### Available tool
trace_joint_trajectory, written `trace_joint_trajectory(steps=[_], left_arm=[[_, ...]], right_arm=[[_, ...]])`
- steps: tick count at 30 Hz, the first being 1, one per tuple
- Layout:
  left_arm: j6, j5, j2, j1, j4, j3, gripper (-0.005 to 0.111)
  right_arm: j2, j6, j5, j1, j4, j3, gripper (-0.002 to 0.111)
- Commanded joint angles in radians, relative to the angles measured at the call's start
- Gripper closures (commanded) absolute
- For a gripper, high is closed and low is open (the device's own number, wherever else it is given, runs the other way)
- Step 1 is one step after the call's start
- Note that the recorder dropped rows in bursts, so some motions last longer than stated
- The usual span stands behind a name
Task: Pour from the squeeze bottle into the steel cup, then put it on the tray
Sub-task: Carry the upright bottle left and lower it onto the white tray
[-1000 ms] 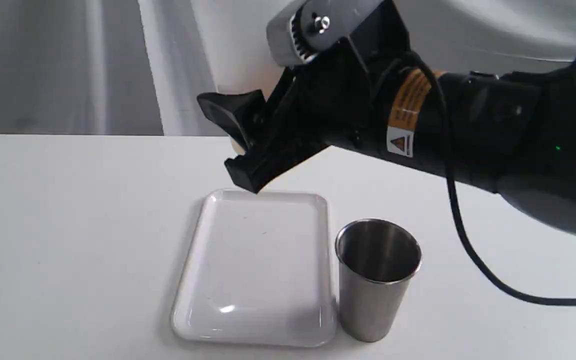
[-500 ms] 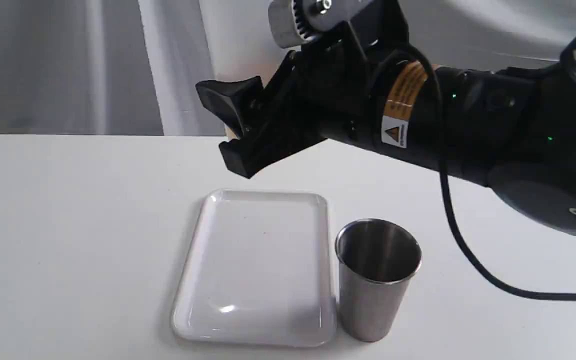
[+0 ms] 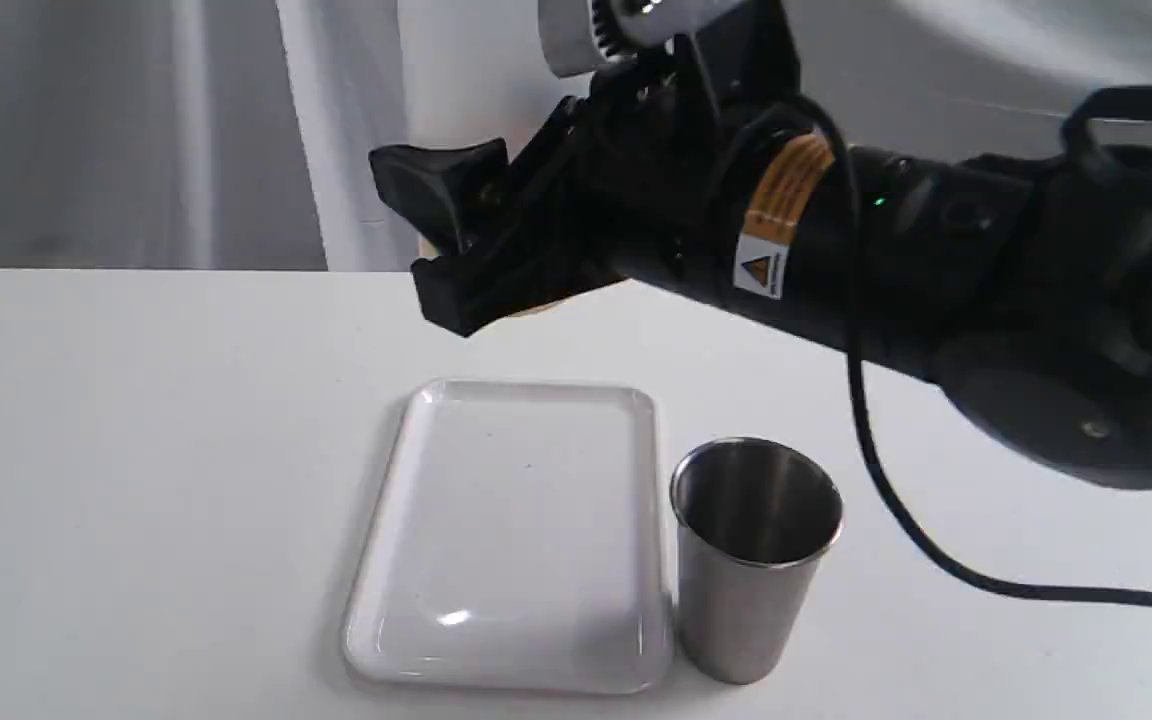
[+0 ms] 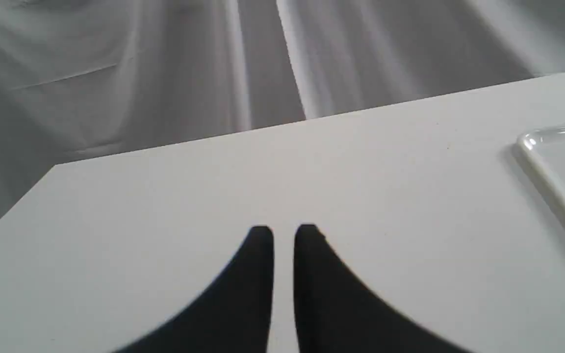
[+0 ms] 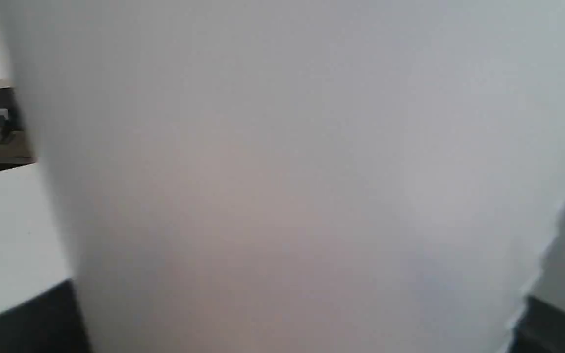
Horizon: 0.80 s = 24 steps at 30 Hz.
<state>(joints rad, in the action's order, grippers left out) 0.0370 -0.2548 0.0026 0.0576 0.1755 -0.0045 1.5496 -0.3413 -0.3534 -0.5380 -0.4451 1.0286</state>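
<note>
My right gripper is shut on the squeeze bottle, holding it in the air above the table behind the tray's far edge. The bottle's whitish body fills the right wrist view, with a dark finger at its side; its nozzle is out of view. A sliver of amber shows under the gripper. The steel cup stands upright and empty-looking, touching the right edge of the tray. The tray lies flat with nothing on it. My left gripper is shut low over the bare table, left of the tray's corner.
A black cable hangs from the right arm and trails over the table to the right of the cup. Grey curtain folds hang behind the table's far edge.
My right gripper has barely moved, with the squeeze bottle in it. The cup and tray have not moved.
</note>
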Motion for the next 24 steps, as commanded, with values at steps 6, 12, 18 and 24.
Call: trace_joint_trajectory(steps=[6, 12, 18, 24], left_arm=[[-0.007, 0.015, -0.003, 0.002, 0.000, 0.004, 0.098], [-0.007, 0.015, -0.003, 0.002, 0.000, 0.004, 0.098], [-0.007, 0.015, -0.003, 0.002, 0.000, 0.004, 0.098], [-0.005, 0.015, -0.003, 0.002, 0.000, 0.004, 0.098]], right_arm=[[0.160, 0.007, -0.191, 0.001, 0.068, 0.010, 0.108], [0.220, 0.013, -0.243, 0.001, 0.106, 0.010, 0.108], [0.266, 0.052, -0.323, 0.001, 0.148, 0.010, 0.108], [0.272, 0.055, -0.301, -0.002, 0.202, 0.010, 0.108]])
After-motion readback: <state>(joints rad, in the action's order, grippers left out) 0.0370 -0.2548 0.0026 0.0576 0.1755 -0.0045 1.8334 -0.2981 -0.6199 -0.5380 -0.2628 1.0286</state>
